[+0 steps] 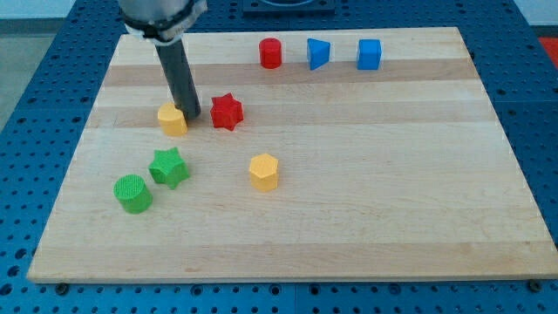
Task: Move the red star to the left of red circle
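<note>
The red star (227,112) lies on the wooden board at the upper left of centre. The red circle (271,53), a short cylinder, stands near the view's top, up and to the right of the star. My tip (192,114) rests on the board just left of the red star, between it and a yellow block (173,119). A small gap shows between the tip and the star. The rod rises up and to the left out of the view's top.
A blue triangular block (318,54) and a blue cube (370,54) stand right of the red circle. A green star (169,167) and a green cylinder (132,193) lie at lower left. A yellow hexagon (263,171) lies below the red star.
</note>
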{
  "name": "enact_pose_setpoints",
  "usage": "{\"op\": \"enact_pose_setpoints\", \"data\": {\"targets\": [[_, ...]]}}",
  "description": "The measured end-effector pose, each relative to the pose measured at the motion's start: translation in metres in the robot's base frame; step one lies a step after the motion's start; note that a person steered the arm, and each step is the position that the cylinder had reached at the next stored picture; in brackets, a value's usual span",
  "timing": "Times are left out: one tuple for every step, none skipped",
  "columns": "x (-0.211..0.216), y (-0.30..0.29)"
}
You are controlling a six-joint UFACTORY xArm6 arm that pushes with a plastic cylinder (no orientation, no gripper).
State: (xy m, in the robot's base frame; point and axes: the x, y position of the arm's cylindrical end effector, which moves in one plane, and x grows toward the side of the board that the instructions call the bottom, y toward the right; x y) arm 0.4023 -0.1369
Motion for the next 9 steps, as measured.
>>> {"op": "enact_pose_setpoints", "data": {"targets": [[0.032, 0.058], [0.012, 0.098], [-0.028, 0.055], [-0.032, 0.056], [-0.007, 0.026], [-0.014, -0.017], [-0.044, -0.019], [-0.054, -0.021], [-0.054, -0.021]]}}
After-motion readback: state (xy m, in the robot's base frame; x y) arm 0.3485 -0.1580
